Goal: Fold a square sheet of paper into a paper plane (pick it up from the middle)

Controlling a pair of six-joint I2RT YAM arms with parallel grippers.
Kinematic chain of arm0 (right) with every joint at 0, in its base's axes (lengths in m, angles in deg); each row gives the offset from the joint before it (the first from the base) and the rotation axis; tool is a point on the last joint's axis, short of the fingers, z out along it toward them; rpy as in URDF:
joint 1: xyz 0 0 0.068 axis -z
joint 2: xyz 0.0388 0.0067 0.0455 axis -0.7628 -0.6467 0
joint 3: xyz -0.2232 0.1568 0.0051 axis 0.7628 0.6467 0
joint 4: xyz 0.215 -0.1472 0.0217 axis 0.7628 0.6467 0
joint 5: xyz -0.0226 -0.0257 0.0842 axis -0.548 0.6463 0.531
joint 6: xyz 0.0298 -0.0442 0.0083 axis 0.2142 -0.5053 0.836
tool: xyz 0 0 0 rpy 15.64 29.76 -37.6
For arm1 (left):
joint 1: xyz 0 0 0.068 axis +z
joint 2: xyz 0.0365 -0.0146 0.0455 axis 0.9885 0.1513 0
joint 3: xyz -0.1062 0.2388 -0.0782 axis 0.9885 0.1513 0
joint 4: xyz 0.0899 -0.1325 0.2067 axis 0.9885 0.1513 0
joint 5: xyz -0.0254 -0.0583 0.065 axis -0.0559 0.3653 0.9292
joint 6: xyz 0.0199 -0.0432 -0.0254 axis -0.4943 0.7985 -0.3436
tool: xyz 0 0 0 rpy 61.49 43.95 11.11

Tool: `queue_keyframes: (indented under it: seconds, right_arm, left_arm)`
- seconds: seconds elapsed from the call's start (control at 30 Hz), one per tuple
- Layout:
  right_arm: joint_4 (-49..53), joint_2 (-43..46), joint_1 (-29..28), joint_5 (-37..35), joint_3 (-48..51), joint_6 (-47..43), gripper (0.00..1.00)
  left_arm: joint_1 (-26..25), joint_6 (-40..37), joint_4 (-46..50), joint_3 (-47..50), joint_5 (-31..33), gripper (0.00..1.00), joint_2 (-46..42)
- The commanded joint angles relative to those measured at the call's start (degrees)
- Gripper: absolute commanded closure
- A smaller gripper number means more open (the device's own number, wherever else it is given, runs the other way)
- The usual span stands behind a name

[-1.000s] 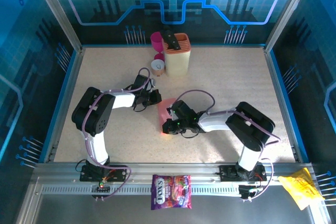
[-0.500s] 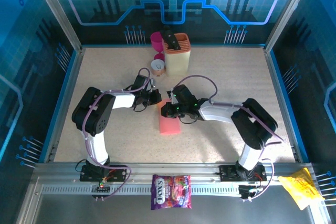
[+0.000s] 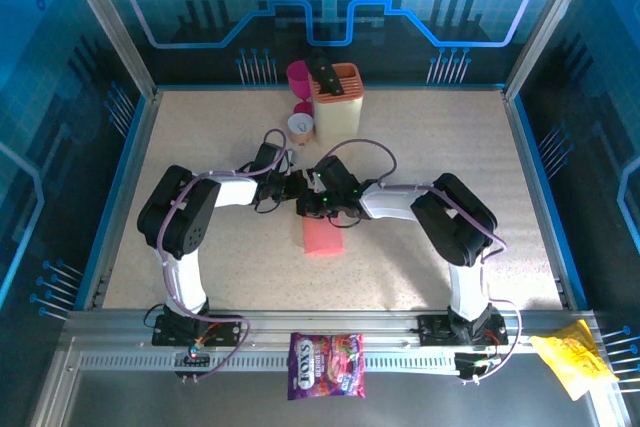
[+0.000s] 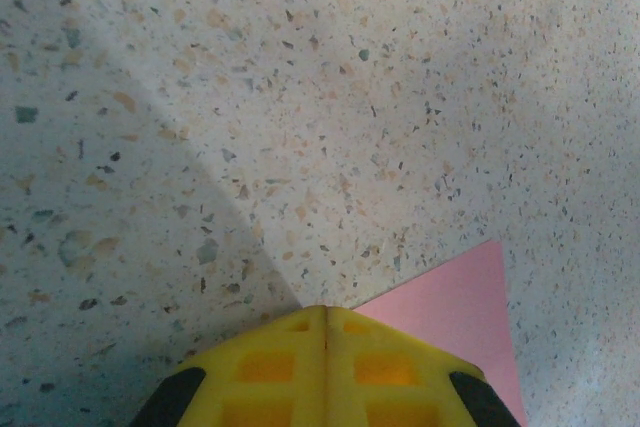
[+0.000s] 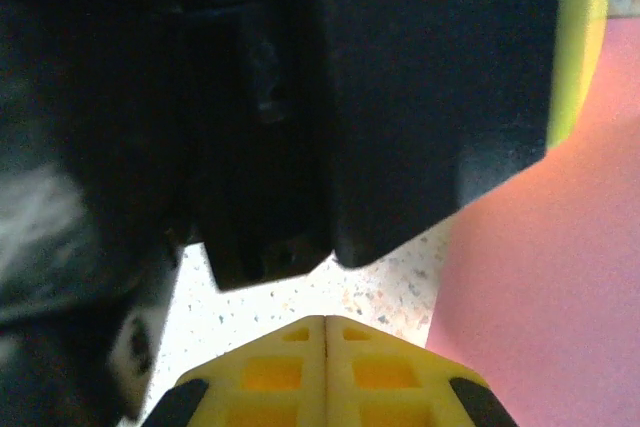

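- On the metal rail at the near edge lie a purple printed candy bag [image 3: 326, 365] and, off to the right, a crumpled yellow plastic packet [image 3: 570, 359].
- Beyond the rail begins the speckled beige table top [image 3: 200, 277]. Both black-and-white arms reach from their bases inward to its middle.
- The thin salmon-pink sheet of paper [image 3: 322, 238] lies flat near the table's middle. It shows as a narrow strip running near to far rather than a full square, and its far end passes under the two grippers.
- The right gripper [image 3: 313, 209] sits over that far end. In the right wrist view its yellow fingers [image 5: 265, 372] are pressed together with just a seam between them, and pink paper spreads out to their right. Whether a paper edge is pinched in the seam cannot be told.
- The left gripper [image 3: 298, 188] is just beside it, touching or nearly so — its black body looms close in front of the right wrist camera. In the left wrist view its yellow fingers [image 4: 270, 367] are likewise closed tip to tip. A pointed corner of the sheet emerges from beneath them on the right — a grip on it cannot be confirmed.
- At the far edge stands a cream rectangular holder with an orange slotted top [image 3: 338, 112]. A small pale cup [image 3: 301, 125] sits at its left and a magenta cup [image 3: 297, 74] behind.
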Motion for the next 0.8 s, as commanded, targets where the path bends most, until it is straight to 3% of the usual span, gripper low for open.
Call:
queue_keyframes:
  seconds: [0.0, 0.5, 0.77]
  right_arm:
    - [2.93, -2.24, 0.41, -0.35, -1.34, -1.11, 1.0]
    - [-0.21, -4.19, 1.04, -1.56, 3.16, 0.21, 1.0]
    - [-2.3, -4.9, 0.95, -0.74, 4.33, 1.23, 1.0]
  left_arm:
    - [-0.15, -1.28, 4.08, 0.58, 1.81, 1.0, 2.88]
    - [-0.73, 3.11, 3.61, -0.14, -2.01, 1.0, -2.59]
    - [-2.51, 5.05, 1.62, 0.44, -1.93, 1.0, -0.59]
